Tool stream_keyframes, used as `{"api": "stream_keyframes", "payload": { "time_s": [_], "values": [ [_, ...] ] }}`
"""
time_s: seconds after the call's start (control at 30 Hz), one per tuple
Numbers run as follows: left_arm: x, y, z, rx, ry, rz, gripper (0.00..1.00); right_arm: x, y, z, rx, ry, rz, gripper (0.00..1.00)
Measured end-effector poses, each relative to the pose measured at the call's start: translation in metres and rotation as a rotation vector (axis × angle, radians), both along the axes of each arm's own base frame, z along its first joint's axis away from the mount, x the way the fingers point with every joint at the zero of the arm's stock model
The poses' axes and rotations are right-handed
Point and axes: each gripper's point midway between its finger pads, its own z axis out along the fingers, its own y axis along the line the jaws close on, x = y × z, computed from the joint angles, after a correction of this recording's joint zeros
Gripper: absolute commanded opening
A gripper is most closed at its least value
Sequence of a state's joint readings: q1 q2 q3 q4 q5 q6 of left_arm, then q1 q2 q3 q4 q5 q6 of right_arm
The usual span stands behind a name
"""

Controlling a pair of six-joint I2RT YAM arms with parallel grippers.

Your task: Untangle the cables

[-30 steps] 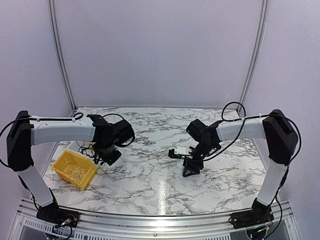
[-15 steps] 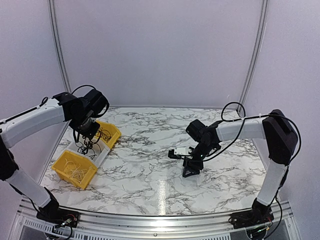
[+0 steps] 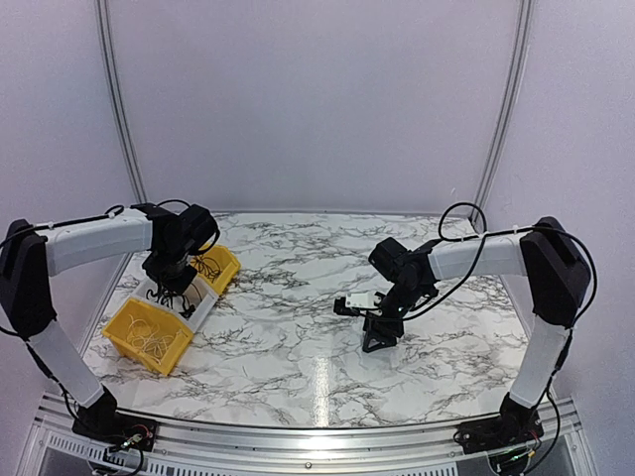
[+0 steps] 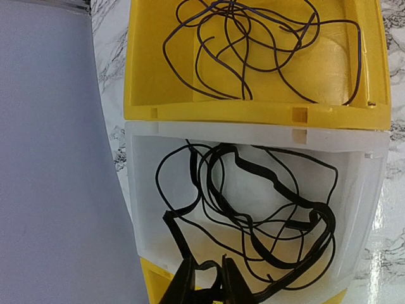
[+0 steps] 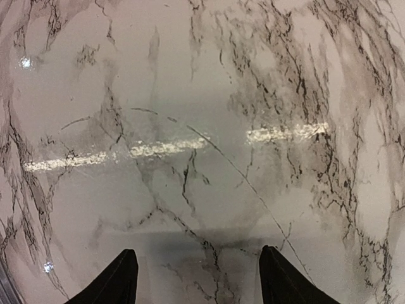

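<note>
Lowered to the white bin (image 4: 136,190) between two yellow bins (image 4: 253,114), left hand (image 4: 204,278) lets go of the cables (image 4: 256,168); right hand (image 5: 197,278) spread.

Left arm (image 3: 99,241), right arm (image 3: 476,258): white shells, black joints, looping black cables (image 3: 463,205); right gripper (image 5: 197,251) black.

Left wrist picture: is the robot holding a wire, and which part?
No, the left gripper is letting go of the cables, over the white bin.

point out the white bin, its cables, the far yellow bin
white bin (image 4: 240,134): left wrist view, top rim
cables (image 4: 278,183): left wrist view, thick loop
far yellow bin (image 4: 221,113): left wrist view, side wall
</note>
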State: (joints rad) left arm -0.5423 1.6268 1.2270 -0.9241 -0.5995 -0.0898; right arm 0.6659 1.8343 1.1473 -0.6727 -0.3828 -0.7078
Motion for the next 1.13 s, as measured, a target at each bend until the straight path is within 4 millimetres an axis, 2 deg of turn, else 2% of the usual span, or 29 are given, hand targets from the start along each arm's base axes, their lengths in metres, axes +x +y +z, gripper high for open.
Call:
{"api": "stream_keyframes", "payload": {
  "time_s": [0.07, 0.17, 0.23, 0.37, 0.47, 0.53, 0.63, 0.7, 0.73, 0.77, 0.83, 0.97, 1.03, 1.13],
  "values": [
    [0.004, -0.002, -0.003, -0.010, -0.004, -0.001, 0.22, 0.000, 0.000, 0.000, 0.000, 0.000, 0.000, 0.66],
    [0.011, -0.008, -0.007, -0.038, -0.019, -0.004, 0.38, 0.000, 0.000, 0.000, 0.000, 0.000, 0.000, 0.66],
    [0.014, -0.011, -0.009, -0.049, -0.026, -0.003, 0.44, 0.000, 0.000, 0.000, -0.001, 0.000, 0.000, 0.66],
    [0.017, -0.012, -0.006, -0.058, -0.045, 0.001, 0.48, 0.001, -0.001, 0.003, -0.001, -0.011, -0.003, 0.67],
    [0.022, -0.014, 0.006, -0.074, -0.083, 0.002, 0.50, 0.008, -0.001, 0.020, 0.031, -0.047, -0.022, 0.67],
    [0.029, -0.018, 0.023, -0.098, -0.129, 0.002, 0.51, 0.019, -0.003, 0.043, 0.079, -0.084, -0.062, 0.67],
    [0.044, -0.027, 0.062, -0.167, -0.245, 0.001, 0.53, 0.057, -0.018, 0.094, 0.178, -0.189, -0.180, 0.71],
    [0.054, -0.034, 0.092, -0.229, -0.341, -0.002, 0.55, 0.088, -0.039, 0.136, 0.247, -0.298, -0.284, 0.83],
    [0.058, -0.036, 0.104, -0.255, -0.380, -0.004, 0.55, 0.099, -0.048, 0.154, 0.274, -0.343, -0.328, 0.93],
    [0.061, -0.040, 0.118, -0.293, -0.426, -0.009, 0.56, 0.111, -0.062, 0.176, 0.303, -0.406, -0.381, 0.98],
    [0.066, -0.047, 0.142, -0.367, -0.505, -0.023, 0.57, 0.128, -0.088, 0.213, 0.346, -0.515, -0.483, 0.99],
    [0.075, -0.065, 0.182, -0.508, -0.639, -0.073, 0.59, 0.141, -0.131, 0.275, 0.417, -0.711, -0.664, 0.99],
    [0.078, -0.069, 0.192, -0.540, -0.674, -0.091, 0.63, 0.140, -0.143, 0.291, 0.435, -0.768, -0.726, 0.99],
    [0.079, -0.075, 0.205, -0.593, -0.739, -0.128, 0.78, 0.139, -0.155, 0.308, 0.458, -0.822, -0.807, 0.99]
  ]
}}
